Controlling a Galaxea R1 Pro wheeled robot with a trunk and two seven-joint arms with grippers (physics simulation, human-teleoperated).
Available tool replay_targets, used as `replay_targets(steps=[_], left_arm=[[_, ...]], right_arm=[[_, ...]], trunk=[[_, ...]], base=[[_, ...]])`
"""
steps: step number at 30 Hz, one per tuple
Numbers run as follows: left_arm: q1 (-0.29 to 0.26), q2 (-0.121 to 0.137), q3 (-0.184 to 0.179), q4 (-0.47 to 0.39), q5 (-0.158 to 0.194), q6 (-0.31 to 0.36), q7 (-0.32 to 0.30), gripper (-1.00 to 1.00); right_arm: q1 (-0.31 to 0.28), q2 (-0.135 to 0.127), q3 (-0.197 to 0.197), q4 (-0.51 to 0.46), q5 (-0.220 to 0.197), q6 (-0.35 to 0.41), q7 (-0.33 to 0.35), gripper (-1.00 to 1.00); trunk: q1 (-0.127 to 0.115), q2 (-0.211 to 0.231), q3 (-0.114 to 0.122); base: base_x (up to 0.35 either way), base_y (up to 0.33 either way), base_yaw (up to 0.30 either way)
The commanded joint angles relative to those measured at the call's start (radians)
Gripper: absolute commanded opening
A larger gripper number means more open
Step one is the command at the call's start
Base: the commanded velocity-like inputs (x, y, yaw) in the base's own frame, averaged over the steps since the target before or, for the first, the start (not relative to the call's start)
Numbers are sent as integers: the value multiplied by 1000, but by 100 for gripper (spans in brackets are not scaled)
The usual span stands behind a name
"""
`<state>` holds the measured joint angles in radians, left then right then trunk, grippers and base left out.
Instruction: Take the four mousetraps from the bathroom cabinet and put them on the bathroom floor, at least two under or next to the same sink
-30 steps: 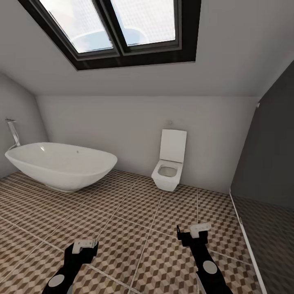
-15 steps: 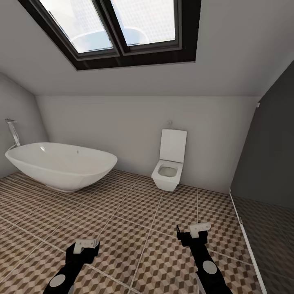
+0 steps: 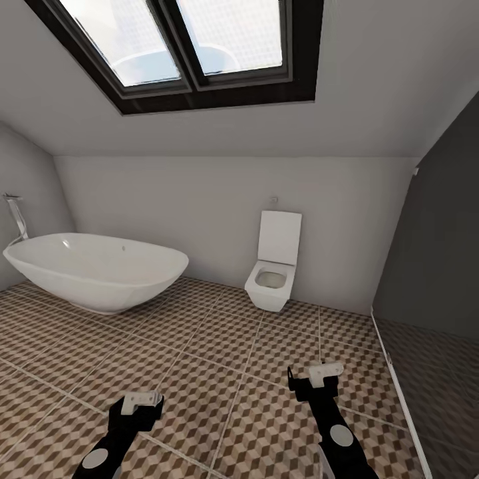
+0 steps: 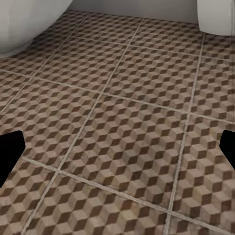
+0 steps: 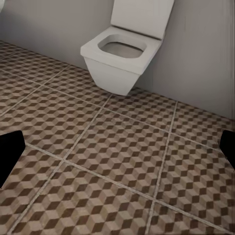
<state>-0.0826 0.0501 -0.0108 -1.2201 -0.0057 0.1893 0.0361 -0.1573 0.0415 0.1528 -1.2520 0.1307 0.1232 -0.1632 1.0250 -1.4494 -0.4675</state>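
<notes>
Head view: both arms hang low and forward over the floor [image 3: 219, 346], carried clear for travel I'd guess; left gripper [image 3: 143, 401] and right gripper [image 3: 318, 372] hold nothing. Tub [image 3: 93, 269] and toilet [image 3: 273, 273] stand well beyond the jaws. Left wrist view: jaws spread, bare tiles between. Right wrist view: jaws spread, toilet ahead. No mousetraps here.

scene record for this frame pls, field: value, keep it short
room: bathroom, sloped ceiling with skylight
floor: bathroom floor, cube-pattern tiles, pale grout
fixtures: oval white bathtub at left, wall toilet at centre, lid up
right side: dark tinted glass shower panel
left gripper: open, empty, above the floor
right gripper: open, empty, faces the toilet
task progress: not judgeable from these views
</notes>
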Motion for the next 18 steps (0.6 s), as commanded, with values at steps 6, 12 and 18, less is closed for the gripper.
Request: replay_targets(steps=[6,12,18], left_arm=[[0,0,-1,4,0,6,4,100],[0,0,-1,11,0,6,4,100],[0,0,-2,14,0,6,4,100]], right_arm=[[-1,-1,-1,-1,10,9,-6,100],[-1,-2,-2,-1,10,9,-6,100],[-1,-2,-2,-1,10,9,-5,100]], trunk=[[0,-1,3],[0,-1,8],[0,-1,14]], base=[[0,0,-217],[0,0,-250],[0,0,-259]])
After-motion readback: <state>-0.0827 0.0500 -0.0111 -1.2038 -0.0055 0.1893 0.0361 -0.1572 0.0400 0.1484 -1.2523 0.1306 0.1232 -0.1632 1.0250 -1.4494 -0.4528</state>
